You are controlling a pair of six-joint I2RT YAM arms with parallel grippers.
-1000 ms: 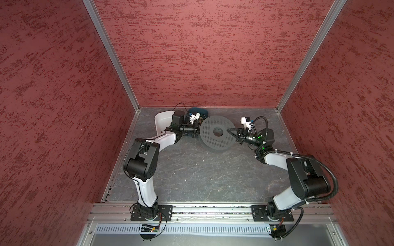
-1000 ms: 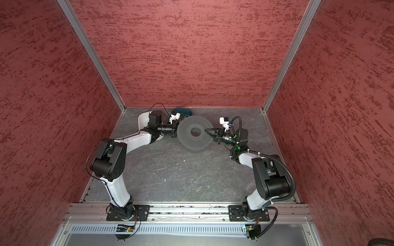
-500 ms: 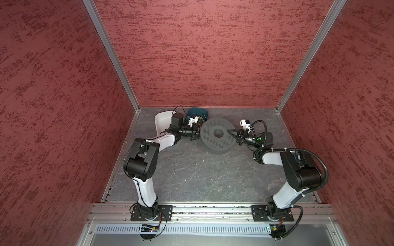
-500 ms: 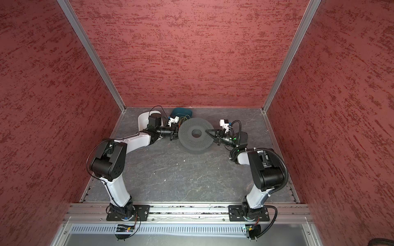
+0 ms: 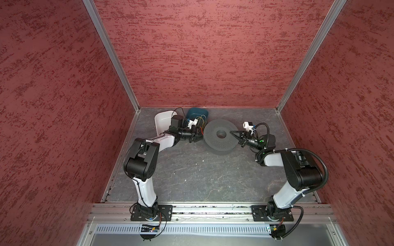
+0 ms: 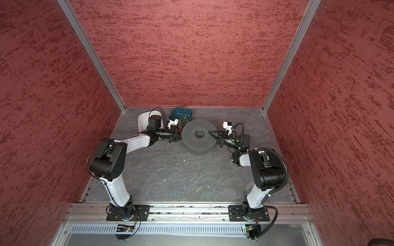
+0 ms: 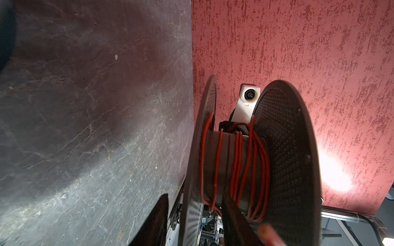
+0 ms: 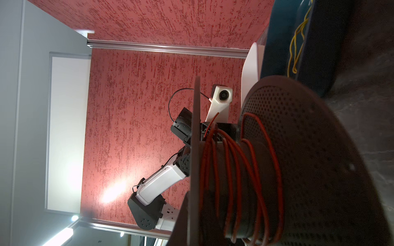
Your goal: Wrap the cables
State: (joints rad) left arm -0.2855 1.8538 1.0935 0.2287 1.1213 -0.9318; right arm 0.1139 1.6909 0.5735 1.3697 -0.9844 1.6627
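The red cable (image 7: 236,157) lies in loose, uneven turns around the core of the grey spool (image 5: 213,139), between its two perforated discs, at the back of the bench (image 5: 202,174). A blurred red end hangs free close to the left wrist camera. The right fingers (image 5: 231,132) are closed on the edge of the upper disc and seem to be steadying the spool. The left fingers (image 5: 196,136) stand partly open at the spool's opposite edge, one reaching in towards the core and the other outside the lower disc, with nothing gripped. Winding looks well under way, and the step in hand appears to be taking hold of the loose end for another turn. That calls for the left fingers to pinch the free end and carry it round the core, keeping it taut so the slack loops do not slip off
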